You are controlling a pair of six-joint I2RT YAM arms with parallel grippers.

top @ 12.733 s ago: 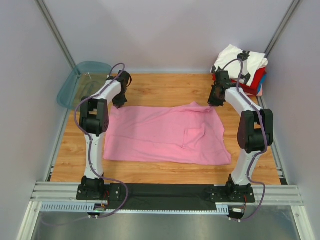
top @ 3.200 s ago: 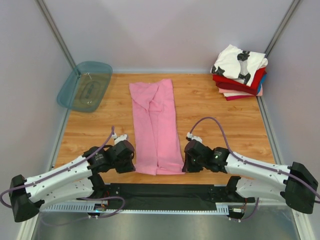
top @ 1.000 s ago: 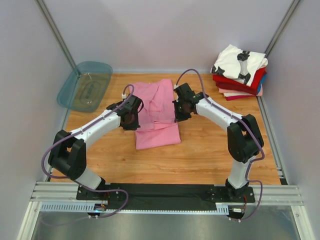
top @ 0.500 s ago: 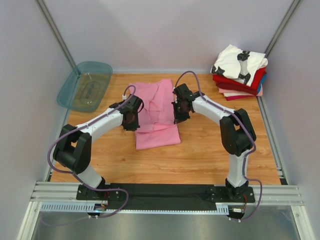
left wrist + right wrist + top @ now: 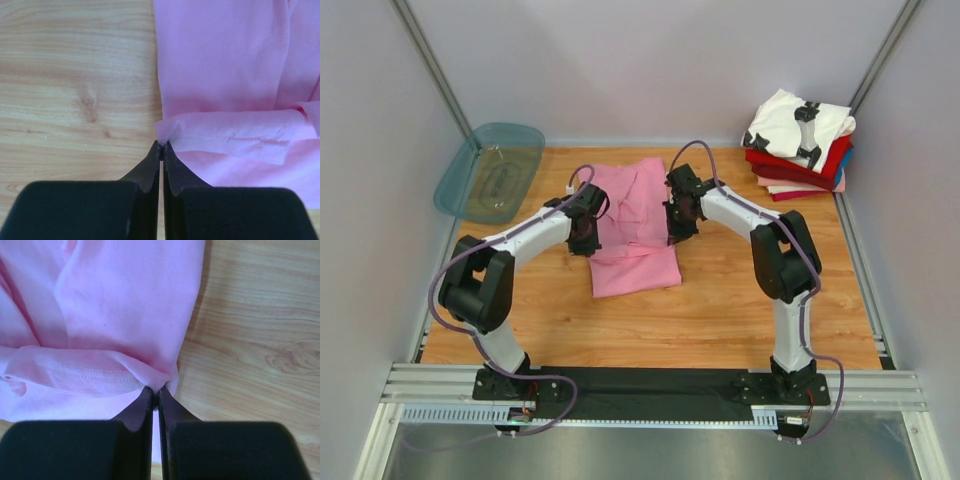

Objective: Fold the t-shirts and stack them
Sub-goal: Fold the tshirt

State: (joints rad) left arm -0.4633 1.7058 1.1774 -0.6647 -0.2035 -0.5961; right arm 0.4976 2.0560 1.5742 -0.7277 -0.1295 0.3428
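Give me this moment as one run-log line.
phase: folding pink t-shirt | left fingers: shut on hem corner | right fingers: shut on hem corner | folded stack: far right corner

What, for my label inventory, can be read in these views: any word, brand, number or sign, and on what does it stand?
No text can be read in any view.
white t-shirt, top of the stack: black print, too small to tell whether it holds letters.
pink t-shirt: plain, with no print or tag showing, even close up in the wrist views.
teal tray: faint marks inside, too blurred to read.
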